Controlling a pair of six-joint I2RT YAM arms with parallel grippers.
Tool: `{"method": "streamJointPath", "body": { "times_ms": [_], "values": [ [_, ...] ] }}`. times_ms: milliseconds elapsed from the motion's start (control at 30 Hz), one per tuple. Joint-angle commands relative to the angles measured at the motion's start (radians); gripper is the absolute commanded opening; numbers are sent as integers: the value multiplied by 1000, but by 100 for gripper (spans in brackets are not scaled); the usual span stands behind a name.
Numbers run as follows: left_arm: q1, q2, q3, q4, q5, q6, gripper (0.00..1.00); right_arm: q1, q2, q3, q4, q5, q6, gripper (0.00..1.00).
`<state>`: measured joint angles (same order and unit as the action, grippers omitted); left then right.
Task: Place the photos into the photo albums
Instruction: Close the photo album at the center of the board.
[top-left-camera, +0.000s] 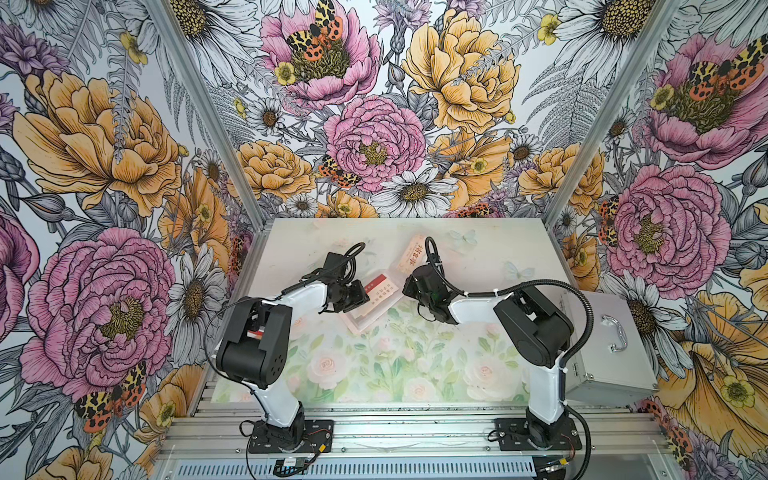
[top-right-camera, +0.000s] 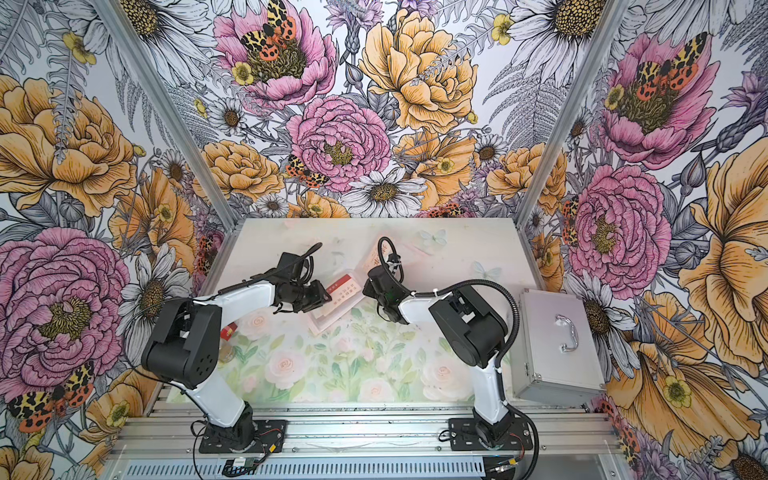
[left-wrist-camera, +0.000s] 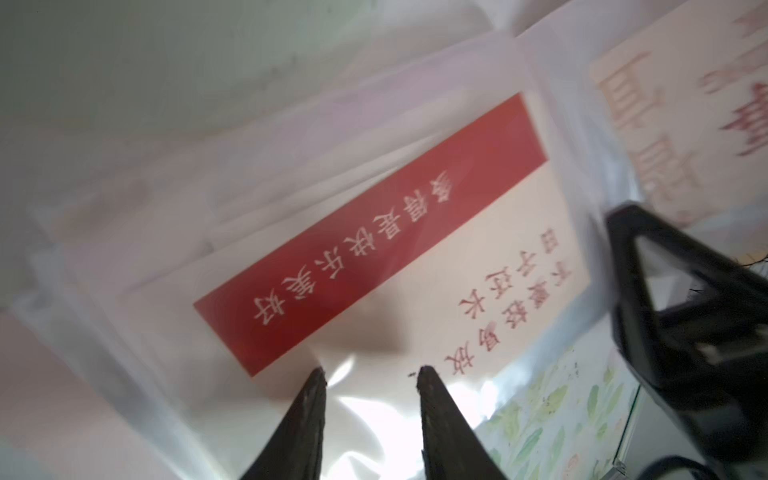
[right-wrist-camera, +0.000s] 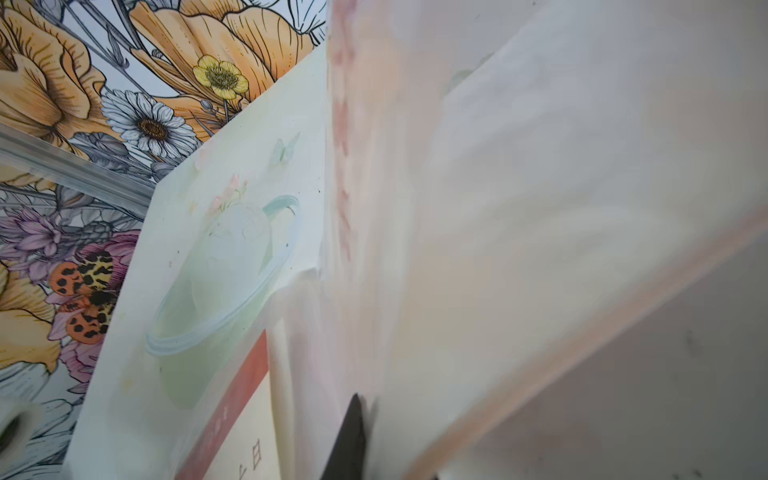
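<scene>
Pale pink photo album (top-left-camera: 360, 323) lies open at the middle of the rose-printed mat (top-left-camera: 374, 374), and its long axis slants from near left to far right. One card (left-wrist-camera: 374, 257) with a red band sits under its clear sleeve (left-wrist-camera: 374, 424). My left gripper (left-wrist-camera: 371, 371) rests its tips on that sleeve, fingers narrowly apart. My right gripper (top-left-camera: 408, 287) pinches a raised page (top-left-camera: 415, 254) of the album. I see a silver case (top-left-camera: 602, 345) well apart at the right edge. Flowered walls (top-left-camera: 104, 166) close three sides.

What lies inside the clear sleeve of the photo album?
The sleeve holds a photo with a red band and a cream part, both bearing Chinese characters. Pale sheets behind it are mostly covered.
</scene>
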<state>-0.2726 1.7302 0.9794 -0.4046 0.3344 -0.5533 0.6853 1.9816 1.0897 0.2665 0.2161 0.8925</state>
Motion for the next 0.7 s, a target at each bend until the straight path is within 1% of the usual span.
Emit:
{"method": "streamJointPath", "body": {
  "times_ms": [0, 100, 167, 200, 367, 500, 667],
  "values": [
    [29, 40, -48, 112, 15, -34, 38, 46, -51, 16, -140, 160, -180, 13],
    [53, 80, -78, 169, 36, -43, 37, 88, -70, 22, -180, 249, -276, 13],
    [53, 131, -83, 190, 45, -46, 37, 103, -71, 28, -206, 293, -326, 13],
    [52, 137, -86, 202, 45, -48, 37, 134, -72, 30, -217, 318, -355, 13],
    [53, 166, -91, 241, 45, -59, 36, 218, -66, 41, -256, 439, -502, 13],
    [52, 177, -84, 246, 42, -58, 36, 275, -53, 46, -277, 505, -592, 14],
    [58, 174, -83, 245, 33, -53, 36, 367, -10, 87, -315, 596, -749, 14]
  ]
}}
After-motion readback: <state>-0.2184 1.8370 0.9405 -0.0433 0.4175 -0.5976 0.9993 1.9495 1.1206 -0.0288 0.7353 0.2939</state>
